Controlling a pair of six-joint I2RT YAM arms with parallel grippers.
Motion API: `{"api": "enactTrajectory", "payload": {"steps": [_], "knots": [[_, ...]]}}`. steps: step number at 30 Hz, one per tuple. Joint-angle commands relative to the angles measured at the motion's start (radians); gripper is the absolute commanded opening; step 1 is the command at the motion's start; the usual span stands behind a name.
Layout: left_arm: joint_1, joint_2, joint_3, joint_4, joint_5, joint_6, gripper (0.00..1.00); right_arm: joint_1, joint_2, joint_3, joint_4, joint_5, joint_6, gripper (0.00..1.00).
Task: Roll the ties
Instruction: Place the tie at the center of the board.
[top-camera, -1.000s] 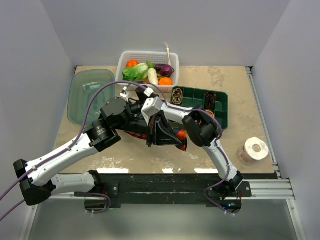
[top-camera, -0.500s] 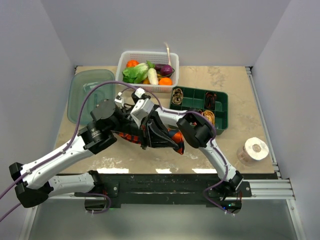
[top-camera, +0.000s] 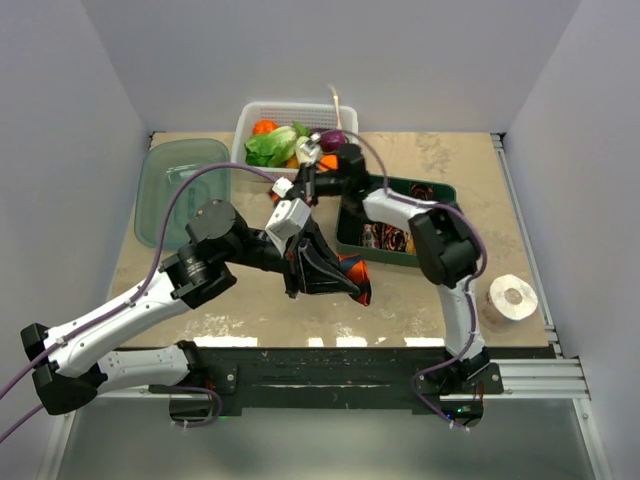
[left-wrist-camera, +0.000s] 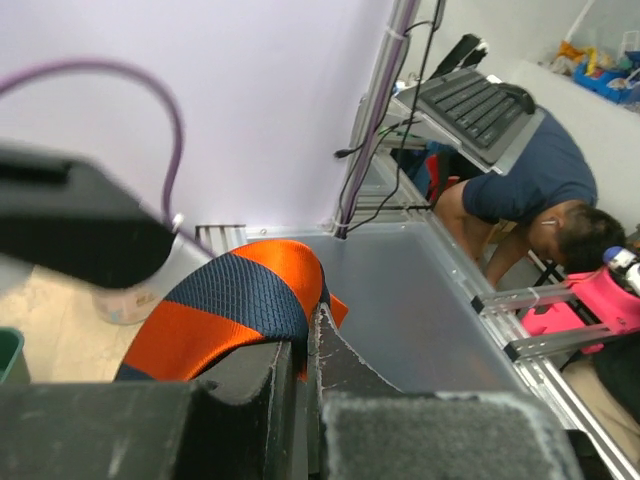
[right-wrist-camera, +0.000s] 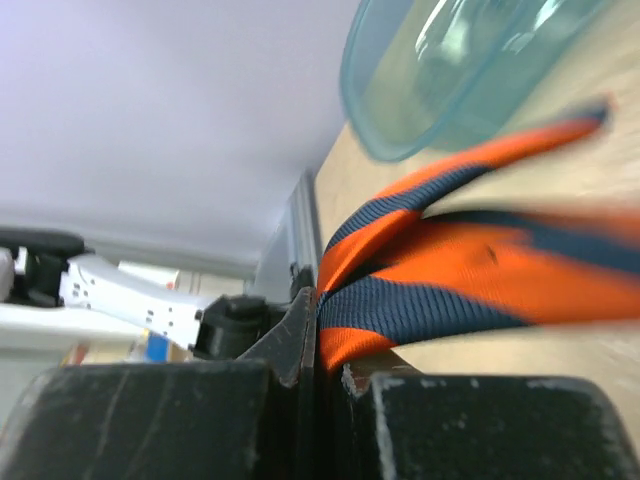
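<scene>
An orange-and-dark-blue striped tie (top-camera: 352, 272) hangs bunched above the table's middle. My left gripper (top-camera: 335, 280) reaches in from the left and is shut on a fold of the tie (left-wrist-camera: 240, 300), pinched at its jaws (left-wrist-camera: 312, 320). My right gripper (top-camera: 297, 240) reaches in from the right, in front of the basket, and is shut on another part of the same tie (right-wrist-camera: 450, 290), clamped between its fingertips (right-wrist-camera: 325, 335). Brown patterned ties (top-camera: 390, 238) sit coiled in the green tray (top-camera: 445, 200). The right arm hides the tray's left end.
A white basket (top-camera: 290, 105) of vegetables stands at the back. A teal container (top-camera: 180, 185) lies at the back left and also fills the top of the right wrist view (right-wrist-camera: 450, 70). A white tape roll (top-camera: 510, 298) stands at the right, near the front edge.
The right gripper has closed on the tie. The right arm's elbow swung right and its forearm rose toward the basket. The left arm shifted slightly left, still gripping.
</scene>
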Motion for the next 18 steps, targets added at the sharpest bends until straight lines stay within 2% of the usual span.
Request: {"api": "enactTrajectory", "payload": {"steps": [1,7,9,14,18], "knots": [[-0.005,0.005,-0.030,0.001,-0.063,0.047,0.00,-0.115,-0.211,-0.106,0.042,0.080,-0.048,0.00],[-0.002,-0.014,-0.084,-0.012,-0.193,0.087,0.00,-0.179,-0.458,-0.260,-0.180,0.266,-0.261,0.00],[0.000,-0.024,-0.111,-0.012,-0.230,0.090,0.00,-0.188,-0.568,-0.316,-0.261,0.378,-0.312,0.00],[0.038,-0.044,-0.177,-0.019,-0.345,0.067,0.00,-0.198,-0.811,-0.468,-0.398,0.614,-0.358,0.00],[0.101,-0.091,-0.249,0.024,-0.379,0.006,0.00,-0.199,-0.972,-0.583,-0.446,0.688,-0.343,0.00]]}}
